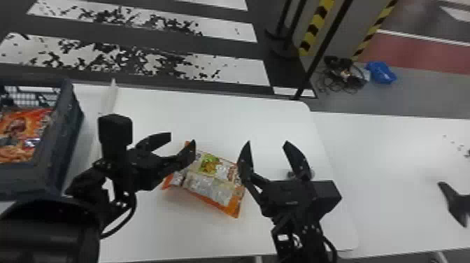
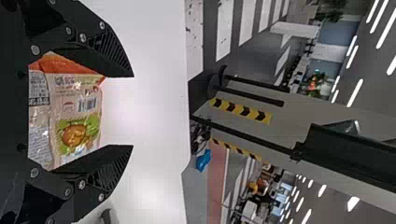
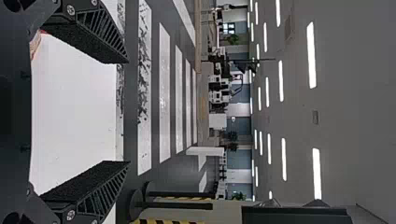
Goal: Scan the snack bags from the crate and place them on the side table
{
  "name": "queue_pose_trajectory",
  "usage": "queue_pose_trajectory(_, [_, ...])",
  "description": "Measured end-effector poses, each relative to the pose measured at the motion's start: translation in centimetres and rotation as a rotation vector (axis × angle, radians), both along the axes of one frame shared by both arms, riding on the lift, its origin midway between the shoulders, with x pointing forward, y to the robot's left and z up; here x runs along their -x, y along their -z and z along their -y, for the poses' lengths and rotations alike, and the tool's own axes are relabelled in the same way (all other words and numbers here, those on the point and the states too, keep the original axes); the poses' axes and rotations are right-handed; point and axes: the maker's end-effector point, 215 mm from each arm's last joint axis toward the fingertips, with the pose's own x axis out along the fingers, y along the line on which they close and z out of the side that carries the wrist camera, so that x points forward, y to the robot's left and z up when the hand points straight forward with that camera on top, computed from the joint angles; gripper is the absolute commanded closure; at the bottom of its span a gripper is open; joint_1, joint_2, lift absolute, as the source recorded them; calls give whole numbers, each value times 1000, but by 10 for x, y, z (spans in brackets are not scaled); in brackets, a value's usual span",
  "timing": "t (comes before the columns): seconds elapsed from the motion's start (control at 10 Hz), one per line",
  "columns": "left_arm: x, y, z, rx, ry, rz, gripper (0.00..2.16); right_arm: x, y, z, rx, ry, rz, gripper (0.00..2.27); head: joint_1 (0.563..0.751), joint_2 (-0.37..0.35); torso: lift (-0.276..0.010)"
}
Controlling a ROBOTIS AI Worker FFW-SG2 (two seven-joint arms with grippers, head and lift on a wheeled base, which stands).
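A snack bag (image 1: 213, 178) with orange edges lies on the white tabletop (image 1: 209, 115) between the two arms, its pale printed back panel facing up. One finger of the left pincer (image 1: 182, 137) covers part of its upper left side in the head view, and a finger of the right pincer (image 1: 268, 141) overlaps its right edge. Both pincers are released, their fingers spread apart. In the left wrist view the bag shows between the fingers, cut off by the mechanism at its near end; whether either finger touches it, I cannot tell. The right wrist view has only a sliver of wrapping, mostly hidden by a finger.

The dark blue-grey crate (image 1: 66, 115) is cut off by the head view's left edge, and the left arm crosses its near end. Inside lies an orange packet (image 1: 24, 134), also cut off; what lies beneath it is hidden.

Behind one right finger, a small grey object (image 1: 290, 174) is mostly covered, too little of it visible to identify. At the right edge, a black object (image 1: 458, 204) on the adjoining tabletop (image 1: 391, 168) is cut off, its shape unclear.
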Motion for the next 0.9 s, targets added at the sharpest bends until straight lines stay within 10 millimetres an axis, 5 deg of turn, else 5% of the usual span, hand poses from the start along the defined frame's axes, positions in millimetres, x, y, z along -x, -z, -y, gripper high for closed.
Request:
queue_pose_trajectory(0.4, [-6,-40,-113,3,-197,112,39,-1,2,-5,4,-14,-2,154,695,-57,-50])
queue_pose_trajectory(0.6, [-3,-65,-170,-30,-289,198,39,-3,2,-12,7,-39,-1,353,695,32,-50])
queue_pose_trajectory(0.8, [6,-79,-208,-65,-352,266,39,-4,12,-28,23,-115,-32,954,695,93,-50])
queue_pose_trajectory(0.9, [10,-83,-222,-79,-375,287,46,-4,18,-34,31,-145,-50,1598,695,127,-50])
